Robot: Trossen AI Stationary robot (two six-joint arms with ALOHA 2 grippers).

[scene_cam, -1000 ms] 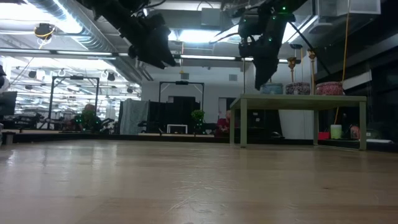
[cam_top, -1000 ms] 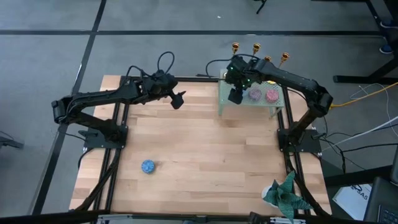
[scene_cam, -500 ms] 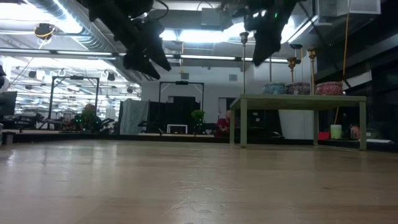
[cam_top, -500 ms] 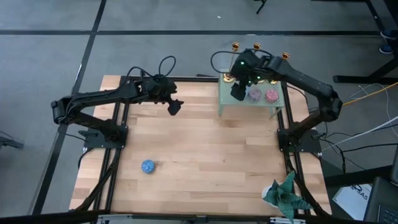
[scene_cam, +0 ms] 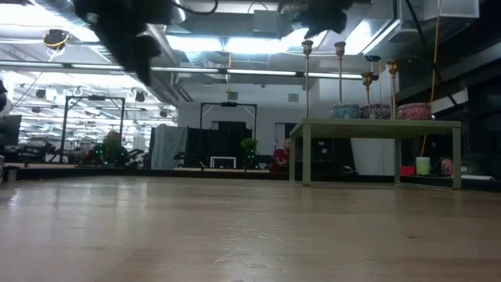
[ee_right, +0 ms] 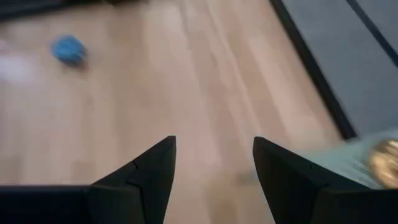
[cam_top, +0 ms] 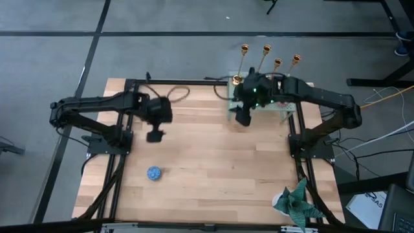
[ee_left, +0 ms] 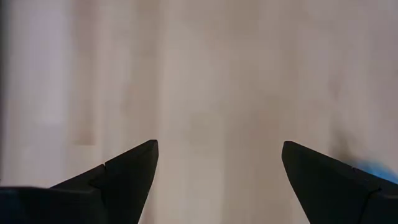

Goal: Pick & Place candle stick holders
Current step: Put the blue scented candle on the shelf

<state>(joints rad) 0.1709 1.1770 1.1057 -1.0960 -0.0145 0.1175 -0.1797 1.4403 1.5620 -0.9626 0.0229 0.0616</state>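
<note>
- Standing on the small green side table (scene_cam: 376,124) at the workbench's far right corner, the four gold candle stick holders (scene_cam: 340,74) are upright in a row beside patterned bowls (scene_cam: 414,110).
- The right gripper (cam_top: 242,116) hangs over the side table's near-left edge with fingers spread and nothing between them, so I judge it is not holding any holder.
- The left gripper (cam_top: 154,136) moves over bare wood, fingers spread wide, heading down toward the blue bowl.
- A blue patterned bowl and green cloth (cam_top: 296,202) lie well apart from the holders.
</note>
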